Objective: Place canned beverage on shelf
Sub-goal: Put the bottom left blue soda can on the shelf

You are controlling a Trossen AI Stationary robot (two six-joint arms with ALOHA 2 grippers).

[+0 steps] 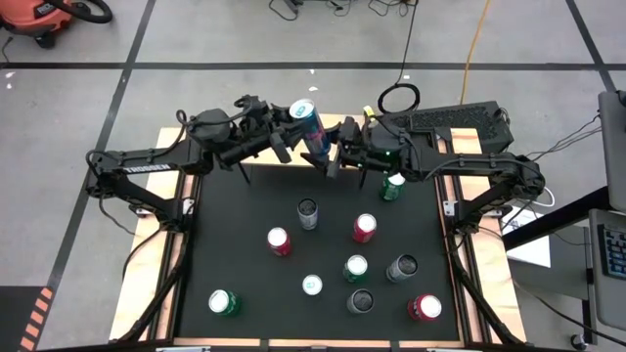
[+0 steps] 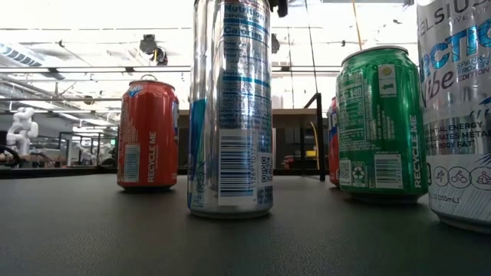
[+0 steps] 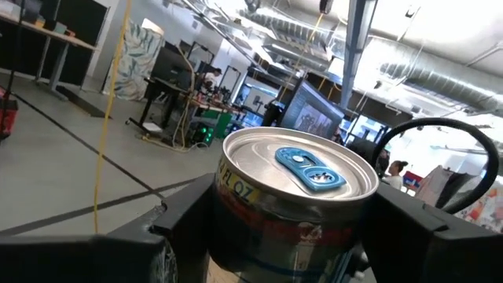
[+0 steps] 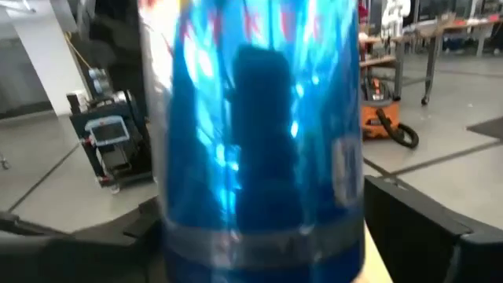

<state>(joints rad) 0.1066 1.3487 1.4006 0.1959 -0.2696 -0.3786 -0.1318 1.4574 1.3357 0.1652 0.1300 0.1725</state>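
Observation:
A blue and silver beverage can [image 1: 309, 127] hangs high over the table's far edge, between my two arms. My left gripper [image 1: 290, 140] reaches in from the left and is shut on it. The left wrist view shows the can's silver top with a blue tab [image 3: 308, 168]. My right gripper [image 1: 335, 156] comes from the right and is open. Its fingers [image 4: 424, 224] stand on either side of the can's blue wall [image 4: 259, 141]; whether they touch it I cannot tell. The shelf [image 2: 298, 113], a light-wood board on black legs, stands at the table's far side below the can. My left gripper pinches the can's side wall [image 3: 236, 220] a little below the top rim, one finger on each side. The fingers [image 3: 149, 236] come about level from the table's left. The can is lifted clear, near upright, with its top up.
Several cans stand on the black tabletop: a green one [image 1: 392, 186] close under my right arm, a dark one [image 1: 308, 212], red ones [image 1: 279, 241] [image 1: 364, 227], and more toward the near edge. Some of them fill the low view, among them a tall silver can [image 2: 230, 107].

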